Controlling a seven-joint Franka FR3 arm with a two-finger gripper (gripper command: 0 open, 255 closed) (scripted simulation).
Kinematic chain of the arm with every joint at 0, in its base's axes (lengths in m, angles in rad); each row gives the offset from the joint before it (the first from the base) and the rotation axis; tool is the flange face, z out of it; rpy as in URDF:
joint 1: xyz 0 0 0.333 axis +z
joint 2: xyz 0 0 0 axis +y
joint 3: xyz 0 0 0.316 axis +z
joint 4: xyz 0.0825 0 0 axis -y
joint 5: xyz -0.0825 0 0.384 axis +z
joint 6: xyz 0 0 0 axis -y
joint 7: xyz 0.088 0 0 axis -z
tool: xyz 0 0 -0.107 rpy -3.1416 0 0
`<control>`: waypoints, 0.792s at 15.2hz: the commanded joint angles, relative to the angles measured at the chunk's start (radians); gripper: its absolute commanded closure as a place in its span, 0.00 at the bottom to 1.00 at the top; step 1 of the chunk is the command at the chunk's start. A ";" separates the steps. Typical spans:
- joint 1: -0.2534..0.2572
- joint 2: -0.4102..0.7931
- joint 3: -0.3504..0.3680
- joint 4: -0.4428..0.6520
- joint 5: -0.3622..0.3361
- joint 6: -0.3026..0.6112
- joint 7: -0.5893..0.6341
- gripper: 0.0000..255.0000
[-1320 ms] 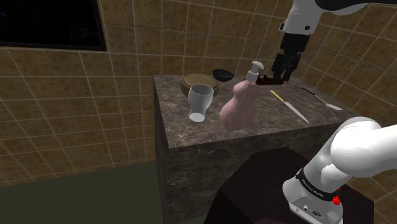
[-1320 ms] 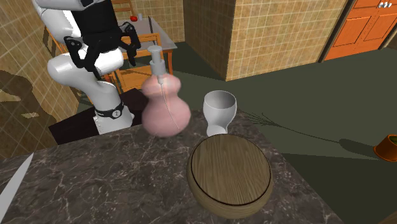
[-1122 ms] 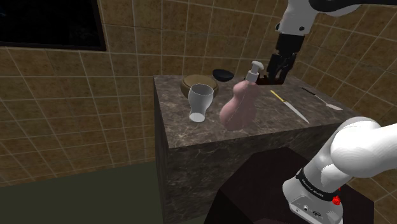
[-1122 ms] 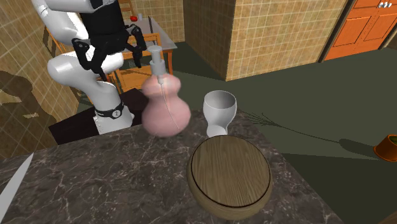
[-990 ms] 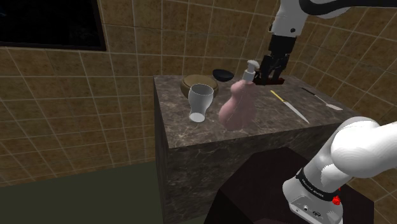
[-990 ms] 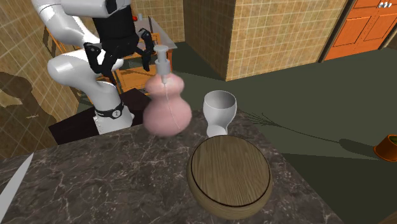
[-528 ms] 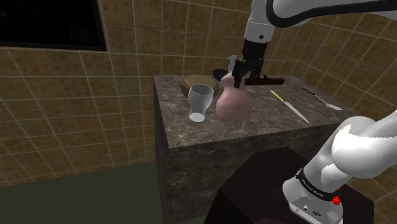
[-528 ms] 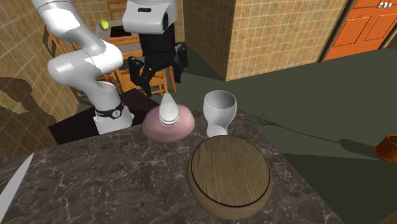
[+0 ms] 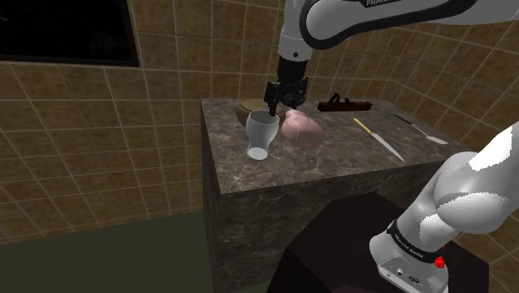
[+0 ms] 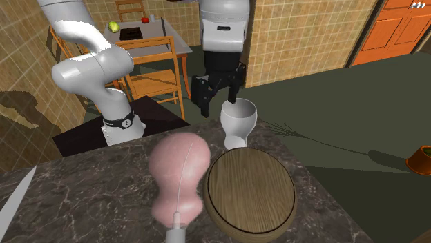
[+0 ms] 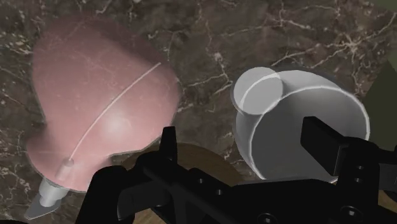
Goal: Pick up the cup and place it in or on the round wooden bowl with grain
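Wrist view: hand [image 11: 244,141] spread wide over the white footed cup [image 11: 299,114], likely light, rigid, tippy; pinch its rim wall.

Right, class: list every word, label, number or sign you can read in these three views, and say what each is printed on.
"FRANKA": dark letters on the white arm, partly cut by the shoulder view's top edge.
Small pale print on the black band round the arm's base: too small to read.
No text shows on the cup, the pink pump bottle or the wooden bowl.
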 commanded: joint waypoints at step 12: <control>0.001 0.086 0.016 -0.033 -0.031 0.128 0.036 0.00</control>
